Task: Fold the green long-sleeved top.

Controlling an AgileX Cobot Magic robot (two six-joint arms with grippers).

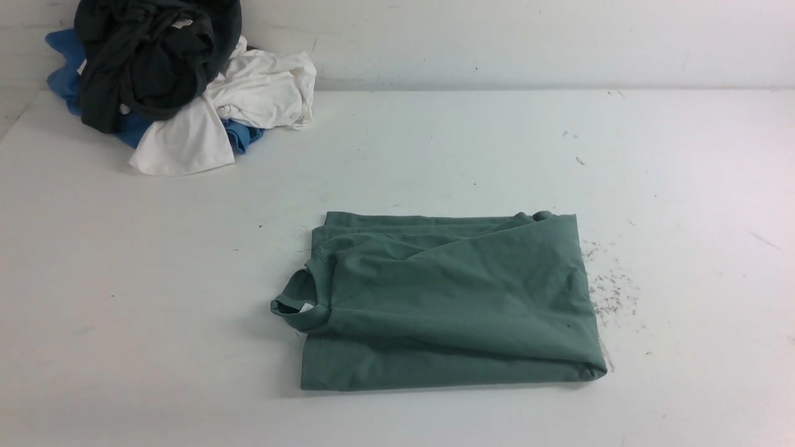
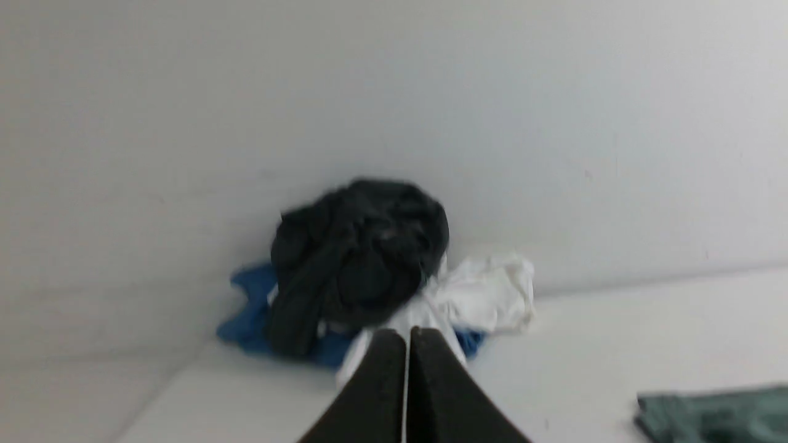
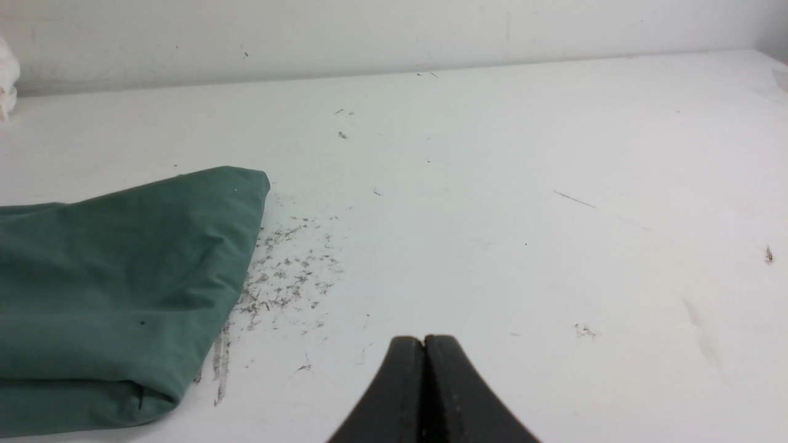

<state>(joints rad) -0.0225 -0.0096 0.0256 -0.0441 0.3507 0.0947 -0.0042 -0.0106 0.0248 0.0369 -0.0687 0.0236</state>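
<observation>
From my remote station: a plain sage-green long-sleeved top (image 1: 453, 304) on a white table (image 1: 435, 143) flecked with dark grey specks (image 1: 612, 288); blackish dark-green garment (image 1: 149, 59), white garment (image 1: 248, 93) and blue garment (image 1: 65, 59); both hands black.

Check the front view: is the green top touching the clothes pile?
No: the green top lies folded alone mid-table, with bare table between it and the clothes pile at the far left corner.

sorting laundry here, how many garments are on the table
4 that I can tell: the green long-sleeved top folded mid-table; a dark garment, white garment and blue garment piled at the far left corner. More may be hidden.
</observation>
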